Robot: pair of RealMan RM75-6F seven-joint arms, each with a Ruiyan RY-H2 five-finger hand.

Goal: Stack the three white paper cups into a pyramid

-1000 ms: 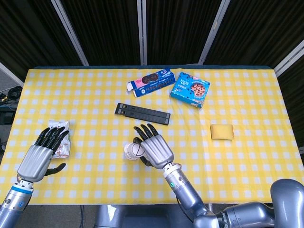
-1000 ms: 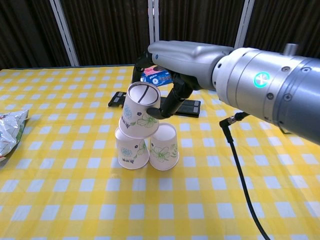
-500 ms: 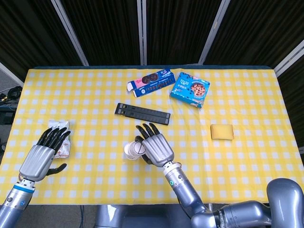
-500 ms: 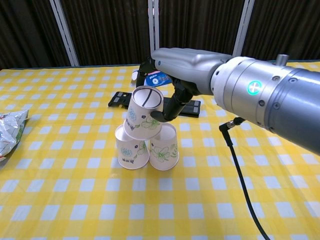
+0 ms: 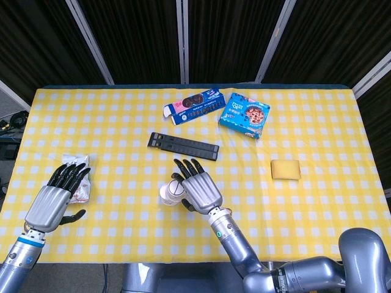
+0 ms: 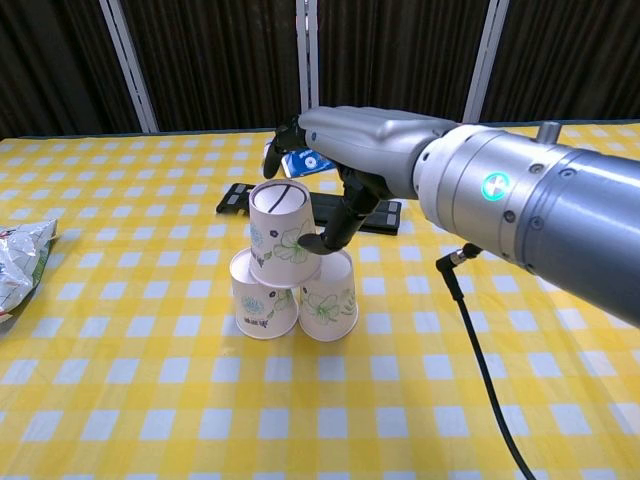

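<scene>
Honestly, pretty close to done here: top cup [image 6: 282, 234] sitting upside down on the two base cups [image 6: 293, 296], roughly over the seam between them, near the front middle of the tabletop [image 6: 150, 420]. Right hand [image 6: 345, 150] in beside it from the right, palm down, thumb [image 6: 333, 232] reaching down along the cup's right side. Hard to say whether that thumb is just touching or properly pinching, so can't tell if it's holding or already letting go.

For the step itself: best to check the top cup is level and bridging both rims evenly, then ease the thumb off sideways and lift straight up. No dragging across the rim, or the whole stack probably goes. Paper cups, super light, tip at nothing.

Left hand [image 5: 56, 196] way off at the left edge, fingers stretched out flat over the snack bag [image 5: 78, 183], holding nothing.
</scene>
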